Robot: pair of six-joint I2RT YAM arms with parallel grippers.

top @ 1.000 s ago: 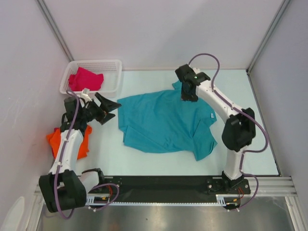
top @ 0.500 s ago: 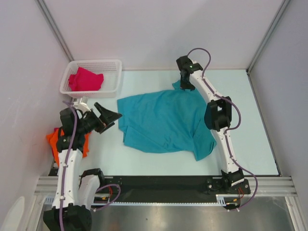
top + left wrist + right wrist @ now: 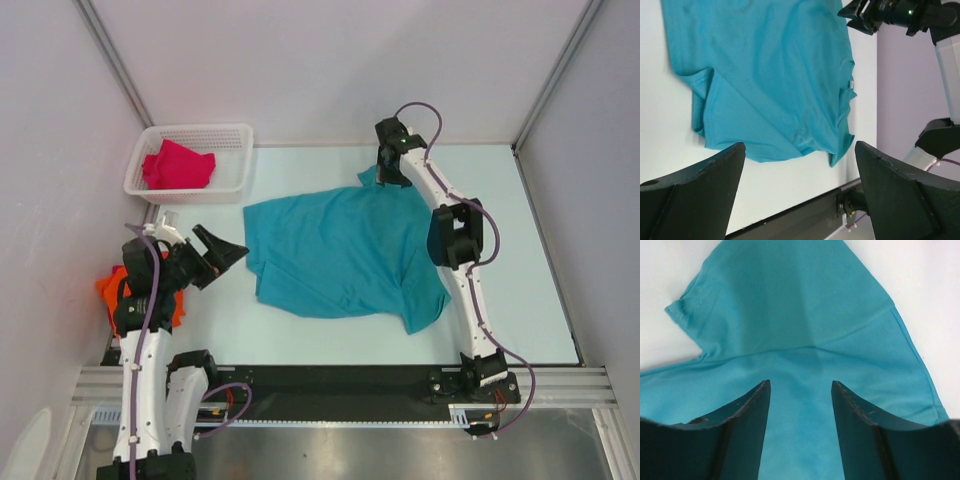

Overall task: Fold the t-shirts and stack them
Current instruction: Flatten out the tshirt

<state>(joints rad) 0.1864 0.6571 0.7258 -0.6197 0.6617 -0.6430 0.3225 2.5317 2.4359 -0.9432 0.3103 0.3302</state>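
Observation:
A teal-blue t-shirt (image 3: 345, 250) lies spread, a little rumpled, in the middle of the table. My right gripper (image 3: 389, 180) hovers over its far sleeve (image 3: 790, 305), jaws open, cloth showing below the gap (image 3: 800, 385) and nothing pinched. My left gripper (image 3: 228, 258) hangs just left of the shirt's left edge, wide open and empty (image 3: 800, 146), looking across the teal shirt (image 3: 765, 75). A bright orange t-shirt (image 3: 108, 292) lies at the left edge, partly hidden under the left arm. A magenta-red t-shirt (image 3: 178, 165) is bunched in the basket.
The white lattice basket (image 3: 190, 131) stands at the far left corner. Grey walls close in the table on the left, back and right. A black rail (image 3: 340, 382) runs along the near edge between the arm bases.
My right gripper has reached a little farther over the far sleeve and its jaws have spread wider. The left arm has drawn back toward the near edge, gripper still open.

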